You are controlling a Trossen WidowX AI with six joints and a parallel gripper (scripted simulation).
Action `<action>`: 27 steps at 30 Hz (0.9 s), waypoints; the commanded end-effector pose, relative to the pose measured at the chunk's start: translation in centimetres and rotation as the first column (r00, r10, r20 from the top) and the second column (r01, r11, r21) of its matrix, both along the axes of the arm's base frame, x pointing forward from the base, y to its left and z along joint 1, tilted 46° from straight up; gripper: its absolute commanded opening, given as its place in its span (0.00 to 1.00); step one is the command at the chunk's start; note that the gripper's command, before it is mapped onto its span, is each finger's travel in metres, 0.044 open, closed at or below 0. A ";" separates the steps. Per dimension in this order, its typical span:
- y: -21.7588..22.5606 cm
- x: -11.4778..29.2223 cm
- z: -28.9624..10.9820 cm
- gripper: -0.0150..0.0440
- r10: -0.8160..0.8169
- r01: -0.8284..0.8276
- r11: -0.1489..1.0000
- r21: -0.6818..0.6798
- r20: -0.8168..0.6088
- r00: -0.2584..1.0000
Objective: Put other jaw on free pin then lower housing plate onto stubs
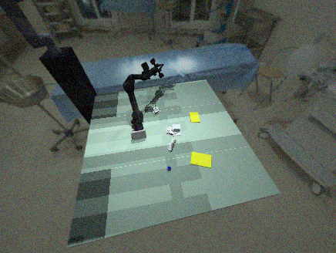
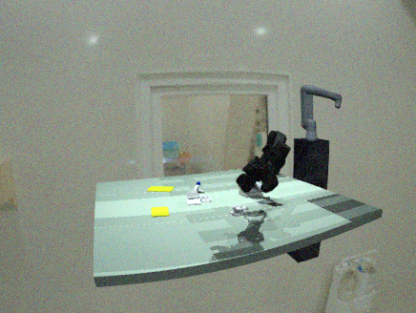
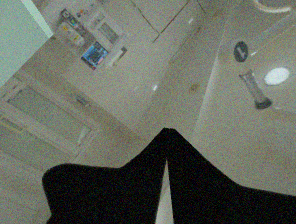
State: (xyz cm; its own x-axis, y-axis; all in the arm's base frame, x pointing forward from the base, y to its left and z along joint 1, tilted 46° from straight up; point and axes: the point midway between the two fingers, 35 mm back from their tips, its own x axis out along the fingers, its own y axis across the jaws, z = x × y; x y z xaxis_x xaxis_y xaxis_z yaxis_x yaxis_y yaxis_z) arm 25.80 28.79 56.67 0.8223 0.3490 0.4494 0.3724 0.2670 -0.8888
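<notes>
My gripper (image 1: 162,65) (image 3: 168,133) is shut and empty, raised high over the table's far side; its fingertips meet in the wrist view. A white assembly (image 1: 169,130) (image 2: 193,201) with a raised block lies mid-table. A separate white part (image 1: 172,145) lies beside it, on the blue cube's side. Another white part (image 1: 156,110) (image 2: 239,210) lies apart from these, nearer the arm's shadow. The parts are too small to tell which is a jaw, the gear teeth or the housing plate, or how the pins and stubs stand. The wrist view shows none of them.
A small blue cube (image 1: 169,168) (image 2: 198,183) sits beyond the separate part. Two flat yellow patches, a larger one (image 1: 201,160) (image 2: 160,189) and a smaller one (image 1: 194,117) (image 2: 160,211), lie on the table. A dark pedestal (image 1: 69,77) (image 2: 311,162) stands behind the arm.
</notes>
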 end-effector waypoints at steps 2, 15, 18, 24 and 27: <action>0.5 1.0 -1.2 0.25 0.010 -0.010 1.000 -0.006 -0.030 1.000; 1.0 3.9 -4.0 0.25 0.031 -0.031 1.000 0.001 -0.120 0.992; 0.9 4.6 -4.6 0.25 0.030 -0.030 1.000 0.003 -0.136 0.990; 0.5 5.6 -5.3 0.25 0.023 -0.022 1.000 0.007 -0.154 0.988; 0.4 6.1 -5.7 0.25 0.023 -0.022 1.000 0.009 -0.168 0.986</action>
State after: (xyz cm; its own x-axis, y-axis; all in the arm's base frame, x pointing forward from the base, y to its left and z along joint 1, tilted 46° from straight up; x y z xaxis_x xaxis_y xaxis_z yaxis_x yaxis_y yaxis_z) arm 31.43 29.08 51.67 0.8742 0.3613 0.3244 0.2292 0.2820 -0.9316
